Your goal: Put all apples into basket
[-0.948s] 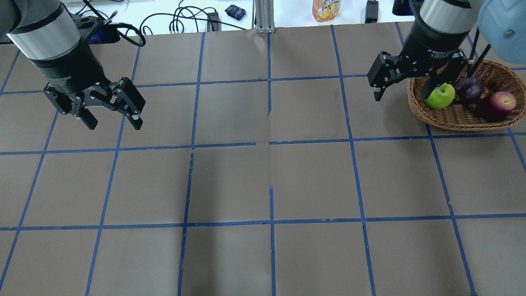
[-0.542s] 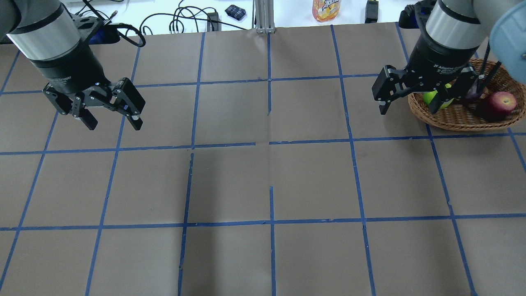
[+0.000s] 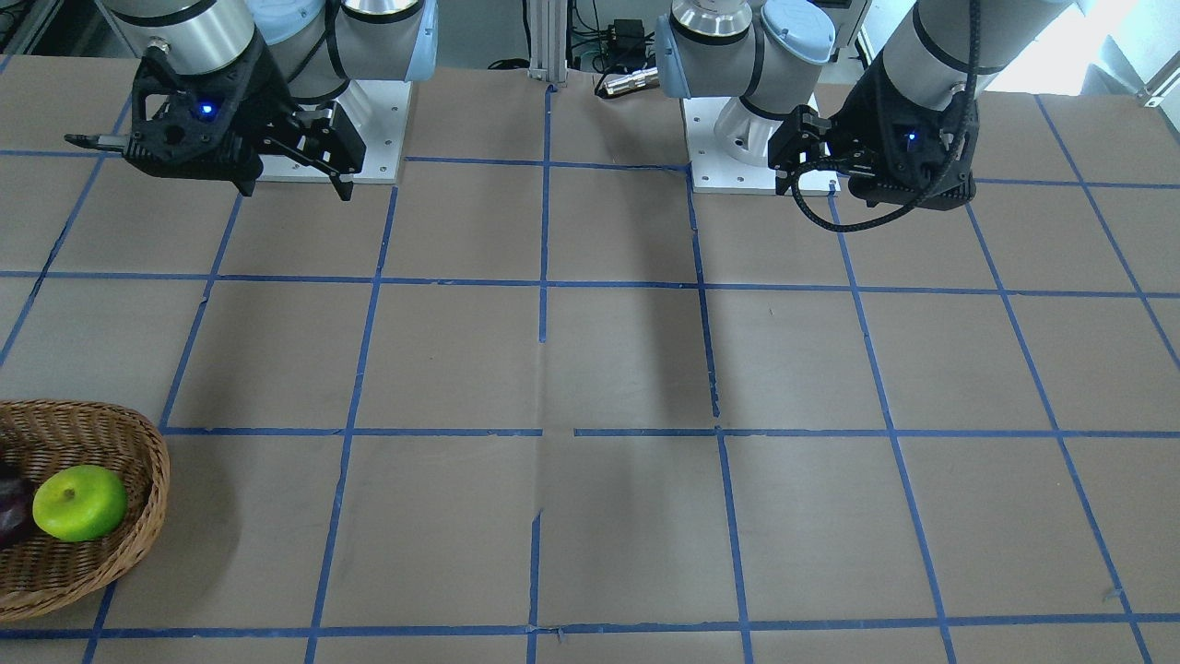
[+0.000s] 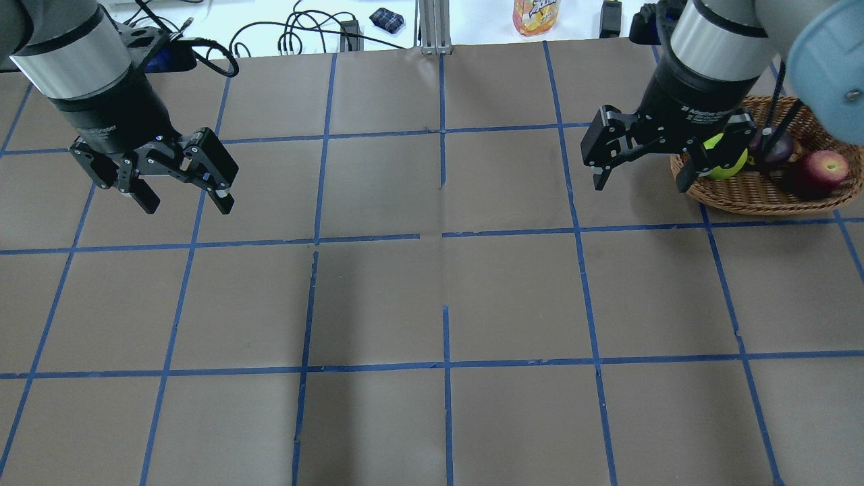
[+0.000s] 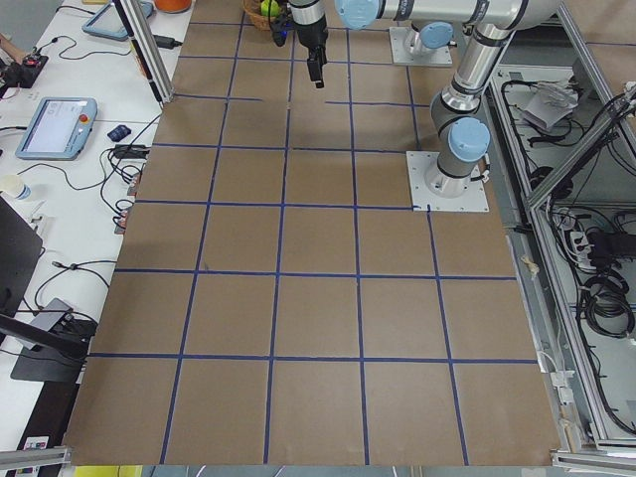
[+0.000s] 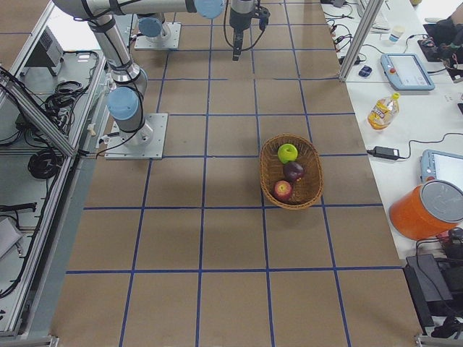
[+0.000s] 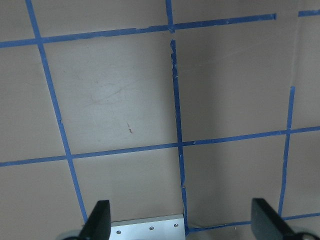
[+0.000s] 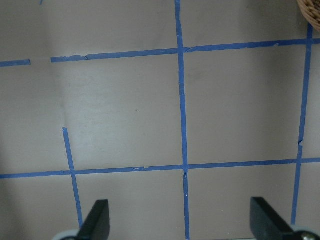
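The wicker basket (image 4: 756, 196) sits at the far right of the table. The green apple (image 4: 727, 160), the purple apple (image 4: 771, 147) and the red apple (image 4: 822, 170) lie in it. My right gripper (image 4: 640, 181) is open and empty, raised just left of the basket; one finger overlaps the rim in the overhead view. My left gripper (image 4: 187, 202) is open and empty over the far left. The exterior right view shows the basket (image 6: 312, 163) holding all three apples. The right wrist view shows only a bit of the basket rim (image 8: 311, 9).
The table is brown paper with a blue tape grid. Beyond its far edge lie cables (image 4: 297, 34), a small dark pouch (image 4: 387, 19) and an orange bottle (image 4: 536, 15). Both arm bases (image 3: 737, 138) stand on the robot's side of the table.
My right gripper has moved left, high above the table, staying open. The green apple stays in the basket. The left arm has not moved.
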